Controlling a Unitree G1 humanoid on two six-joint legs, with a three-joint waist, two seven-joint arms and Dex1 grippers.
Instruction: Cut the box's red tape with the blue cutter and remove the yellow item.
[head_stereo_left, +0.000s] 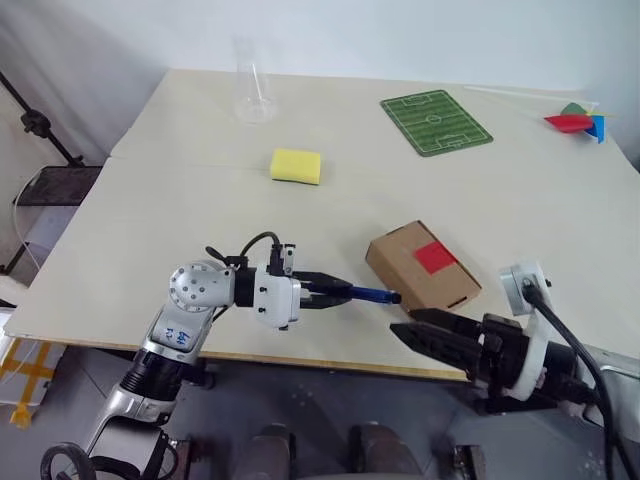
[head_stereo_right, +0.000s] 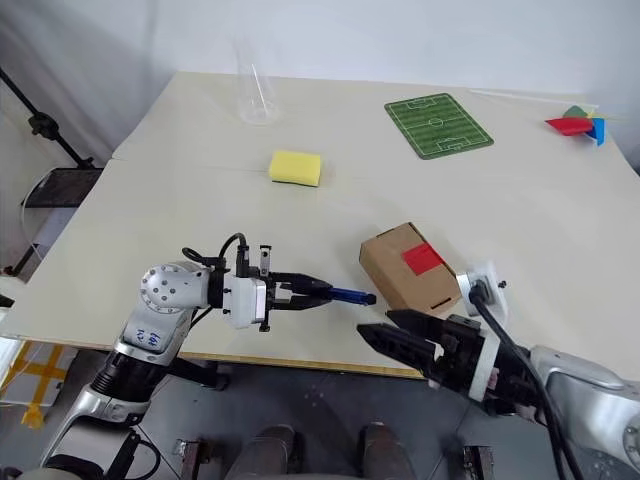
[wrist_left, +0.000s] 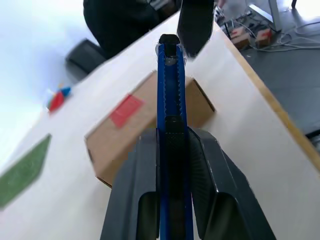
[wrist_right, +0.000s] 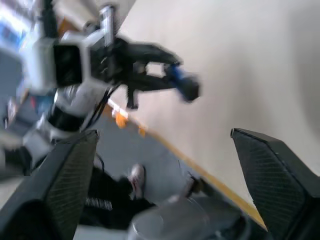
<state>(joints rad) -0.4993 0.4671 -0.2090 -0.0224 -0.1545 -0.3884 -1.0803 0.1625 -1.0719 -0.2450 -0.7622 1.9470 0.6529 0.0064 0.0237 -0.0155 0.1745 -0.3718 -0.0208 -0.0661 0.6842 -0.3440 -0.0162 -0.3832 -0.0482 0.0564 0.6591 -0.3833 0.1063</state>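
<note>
The box (head_stereo_left: 423, 265) lies on the pale worktop (head_stereo_left: 180, 190) near its front edge, at about 5 o'clock from the worktop's middle, turned at a slant. The red tape (head_stereo_left: 435, 257) sits unbroken on the box's top face, and a slot cut-out shows at the end toward the front edge. No printing or label can be read on the carton.

The left pincer (head_stereo_left: 345, 293) reaches in level from 9 o'clock of the box, its two black fingers clamped on the blue cutter (head_stereo_left: 372, 294). The cutter's tip points at the box's near-left corner and stands just beside it; whether it touches cannot be told. In the left wrist view the cutter (wrist_left: 170, 95) runs straight out between the fingers (wrist_left: 210, 165), its ridged edge showing, with box and tape behind it.

The right pincer (head_stereo_left: 415, 333) hovers off the worktop's front edge, at 6 o'clock of the box, holding nothing; in the right wrist view its fingers (wrist_right: 272, 170) are spread wide apart.

Farther back, a yellow sponge (head_stereo_left: 296, 166) lies near the middle, a clear glass flask (head_stereo_left: 253, 92) at 11 o'clock, a green mat (head_stereo_left: 436, 122) printed as a football pitch at 1 o'clock, and a red paper pinwheel (head_stereo_left: 575, 121) at the far-right corner.
</note>
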